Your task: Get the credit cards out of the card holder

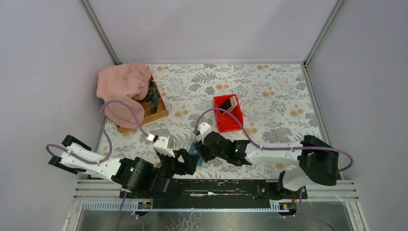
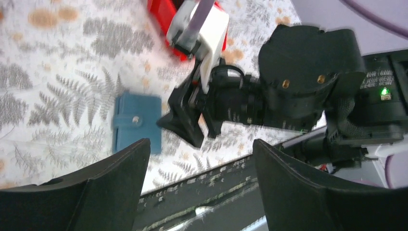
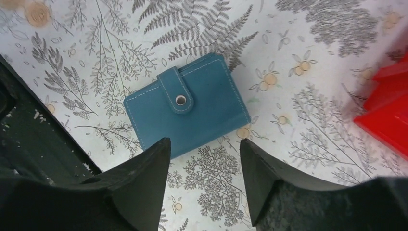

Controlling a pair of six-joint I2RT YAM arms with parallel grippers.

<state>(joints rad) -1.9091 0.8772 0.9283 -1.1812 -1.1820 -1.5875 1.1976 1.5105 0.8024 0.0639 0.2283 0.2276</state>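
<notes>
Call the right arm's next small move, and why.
Probably lower the right gripper onto the card holder and pinch its near edge. It lies flat and shut, its strap snapped, just beyond the open gripper, and nothing holds it; it likely needs pinning before the strap can be undone.

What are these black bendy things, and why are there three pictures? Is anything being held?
They are two robot arms. One picture looks down from above; the other two come from little cameras on each wrist. A closed flat blue wallet with a round snap lies on the fern-patterned table. The left claw and right claw are both open, holding nothing. Farther back sit a red plastic bin with thin cards inside, a pink cloth and a wooden box.
</notes>
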